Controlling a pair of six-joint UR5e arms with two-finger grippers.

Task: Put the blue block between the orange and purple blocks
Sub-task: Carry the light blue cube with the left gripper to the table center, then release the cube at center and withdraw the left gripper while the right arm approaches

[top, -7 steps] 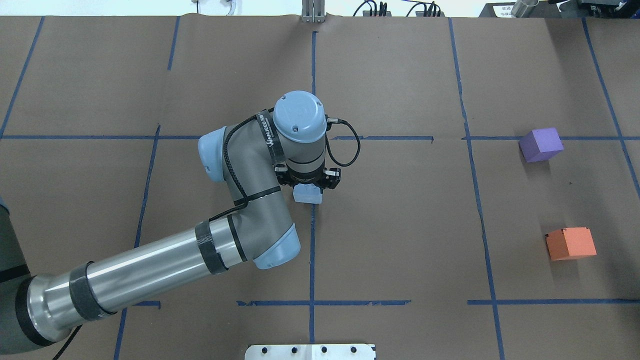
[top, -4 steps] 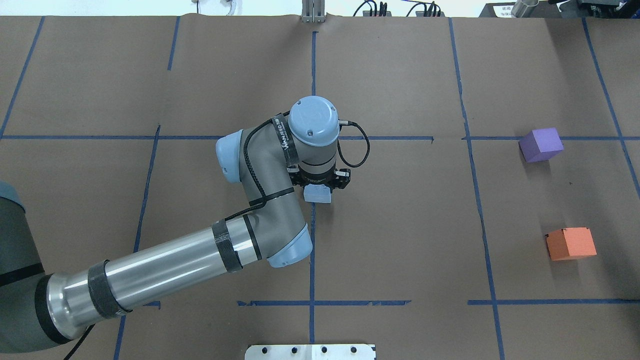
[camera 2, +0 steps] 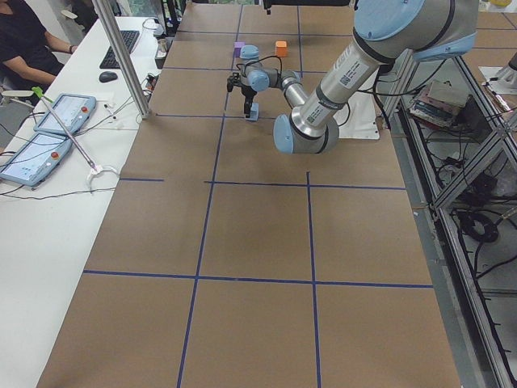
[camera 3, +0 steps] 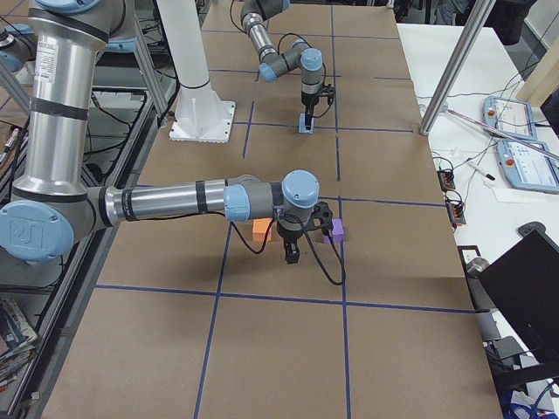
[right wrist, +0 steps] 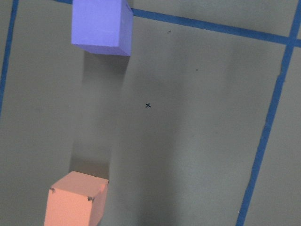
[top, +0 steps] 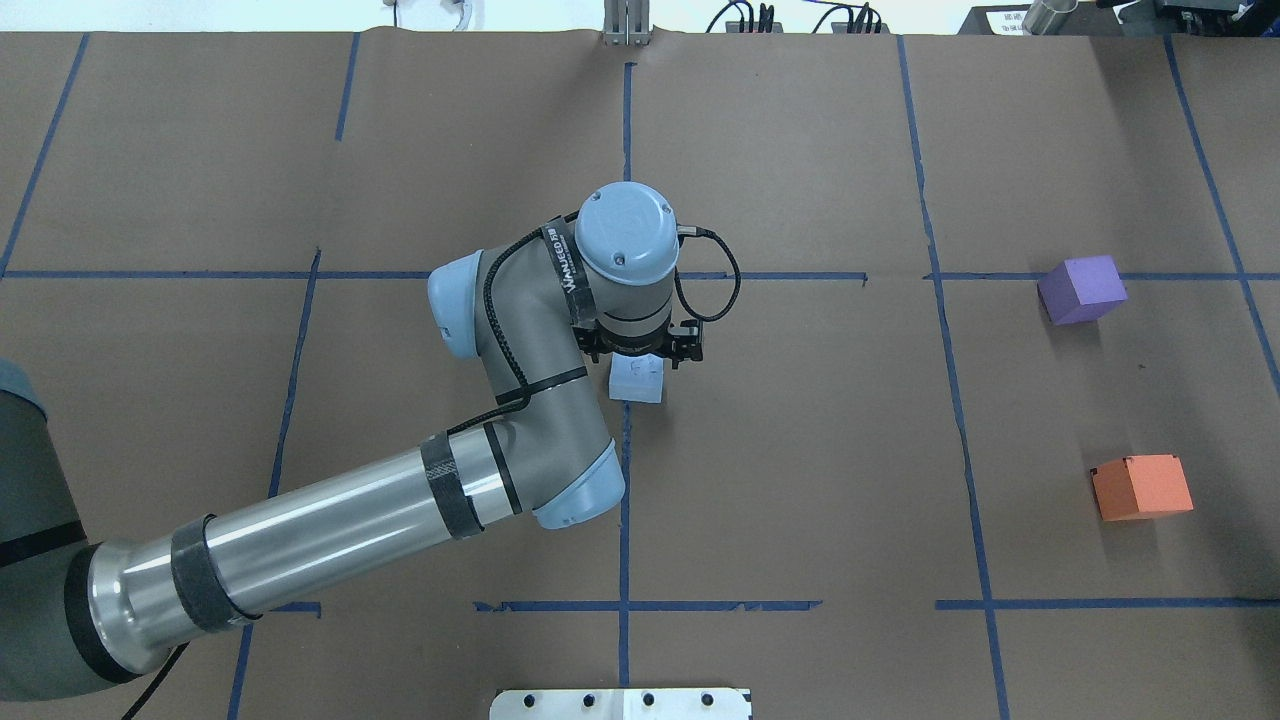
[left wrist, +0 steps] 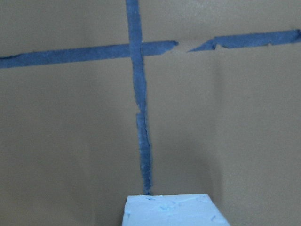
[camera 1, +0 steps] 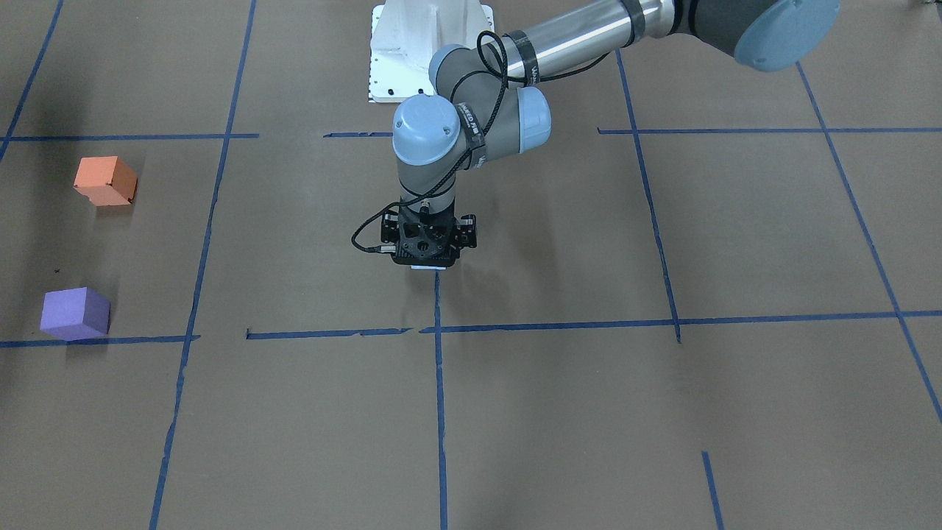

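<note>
So, past sec: my left gripper (top: 643, 358) slid rightward a bit, fingers now letting go of the blue block (top: 636, 381), which rode along. Blk now sits over the centre tape line (top: 624, 480), mid-table; before, it was just left of it. Orange block (top: 1141, 487) and purple block (top: 1082, 289) haven't budged and are well apart from me. Carry's over, I reckon. Right gripper (camera 3: 291, 255) hangs near that pair; can't tell its fingers.

Left gripper (top: 638, 368) points straight down, jaws wide open.
</note>
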